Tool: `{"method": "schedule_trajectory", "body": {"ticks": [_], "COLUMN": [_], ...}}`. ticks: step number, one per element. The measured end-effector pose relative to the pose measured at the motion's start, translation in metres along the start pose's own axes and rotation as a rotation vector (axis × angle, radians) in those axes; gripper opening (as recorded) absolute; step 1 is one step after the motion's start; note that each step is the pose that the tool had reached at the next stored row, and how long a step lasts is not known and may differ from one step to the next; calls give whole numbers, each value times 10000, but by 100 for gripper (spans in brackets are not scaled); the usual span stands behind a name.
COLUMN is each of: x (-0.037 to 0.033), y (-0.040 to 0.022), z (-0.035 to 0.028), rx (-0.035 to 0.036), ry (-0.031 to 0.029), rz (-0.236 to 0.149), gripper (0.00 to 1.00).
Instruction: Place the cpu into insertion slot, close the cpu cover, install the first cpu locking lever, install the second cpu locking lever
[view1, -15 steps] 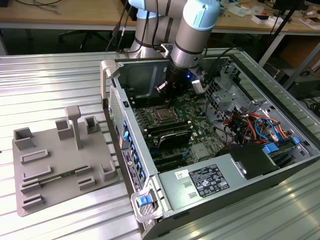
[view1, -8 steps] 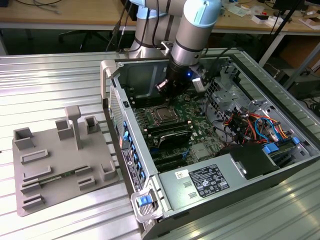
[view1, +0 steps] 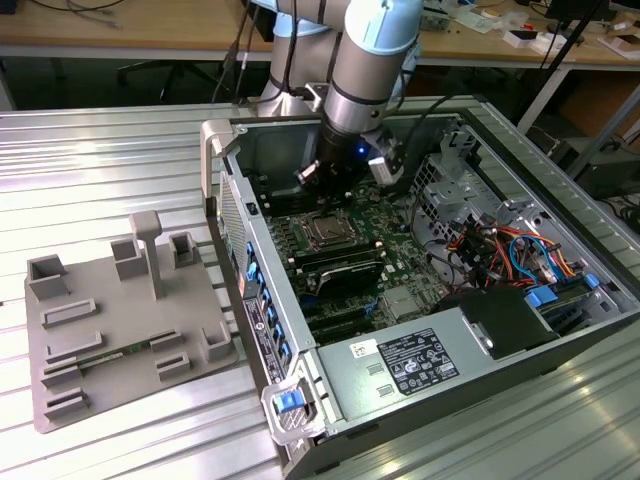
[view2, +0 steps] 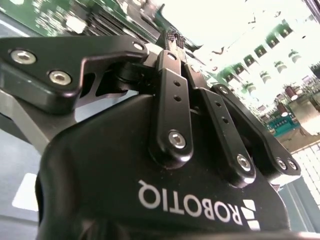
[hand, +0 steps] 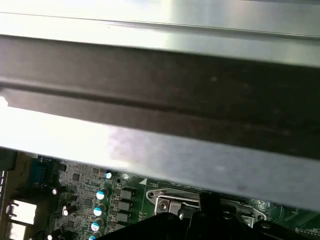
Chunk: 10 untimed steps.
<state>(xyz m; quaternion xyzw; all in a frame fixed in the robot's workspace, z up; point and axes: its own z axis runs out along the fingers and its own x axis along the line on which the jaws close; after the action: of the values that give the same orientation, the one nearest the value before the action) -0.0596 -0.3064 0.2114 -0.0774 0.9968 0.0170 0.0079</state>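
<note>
In the exterior view an open computer case (view1: 262, 330) lies on the table with its motherboard facing up. The insertion slot (view1: 328, 232) sits near the board's middle. A silvery-grey cpu (view1: 329, 231) lies flat inside it, and the thin silver cpu cover (view1: 312, 222) frames it. My gripper (view1: 333, 196) hangs just behind the slot, low over the board. In the second wrist view its black fingers (view2: 176, 95) meet at the tips, so the gripper (view2: 172, 36) is shut with nothing seen between them. A silver metal bracket (hand: 175, 199) shows beside the fingertips in the first wrist view.
A grey power supply box (view1: 400, 368) fills the case's near end. Orange and blue cables (view1: 515, 250) crowd the exterior view's right. Black memory slots (view1: 345, 272) lie in front of the slot. A grey fixture tray (view1: 120, 320) rests outside the case. The case wall (hand: 160, 75) runs close by.
</note>
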Motion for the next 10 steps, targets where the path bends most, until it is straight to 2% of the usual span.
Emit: {"method": "schedule_trajectory", "body": {"ticks": [6,8,10], "x": [148,180,182], "y": [50,81,100], "z": [-17,-18,-17], "rx": [-10,-6,-6], "ry": [-88,-95,-96], "rz": [-4,-3,-2], "gripper": [11,11,11]}}
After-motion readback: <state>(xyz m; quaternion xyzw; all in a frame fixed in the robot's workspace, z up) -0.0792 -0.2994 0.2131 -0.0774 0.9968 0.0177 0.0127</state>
